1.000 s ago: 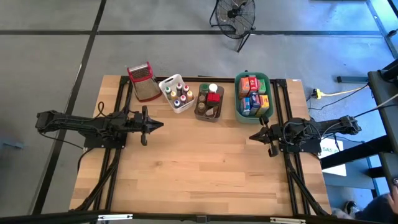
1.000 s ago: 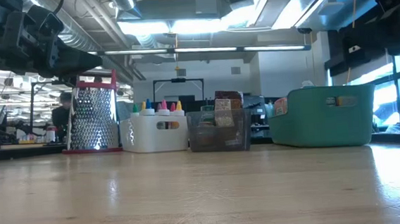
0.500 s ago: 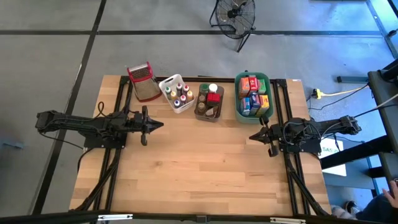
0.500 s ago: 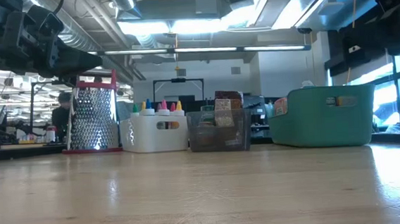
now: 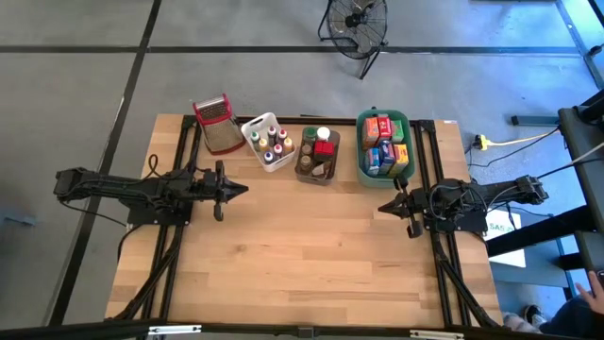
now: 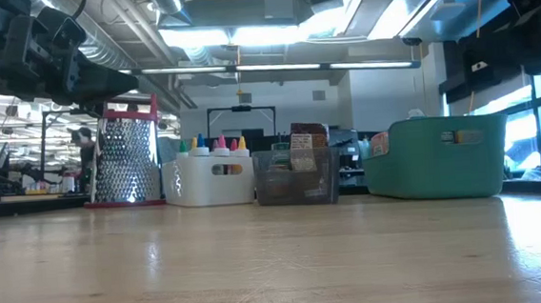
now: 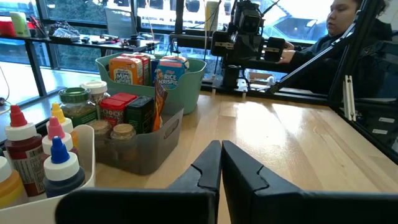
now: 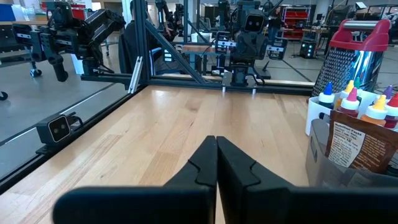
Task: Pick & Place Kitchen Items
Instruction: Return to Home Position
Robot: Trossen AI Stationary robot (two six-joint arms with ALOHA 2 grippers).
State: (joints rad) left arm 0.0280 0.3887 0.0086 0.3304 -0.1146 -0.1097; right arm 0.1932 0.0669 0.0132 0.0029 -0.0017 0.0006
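Observation:
The kitchen items stand in three tubs along the table's far edge: tiny bottles with coloured caps in a white tub, jars and small boxes in a brown tub, colourful boxes in a green tub. My left gripper hovers shut at the table's left, pointing level toward the right, with nothing in it. Over at the right edge my right gripper hovers shut, pointing level toward the left, also with nothing in it. In the wrist views the fingers of the left gripper and the right gripper meet.
A metal grater with a red top stands at the far left beside the white tub. The wooden table lies bare between the arms and toward the near edge. A person sits beyond the table's right edge, behind the right arm.

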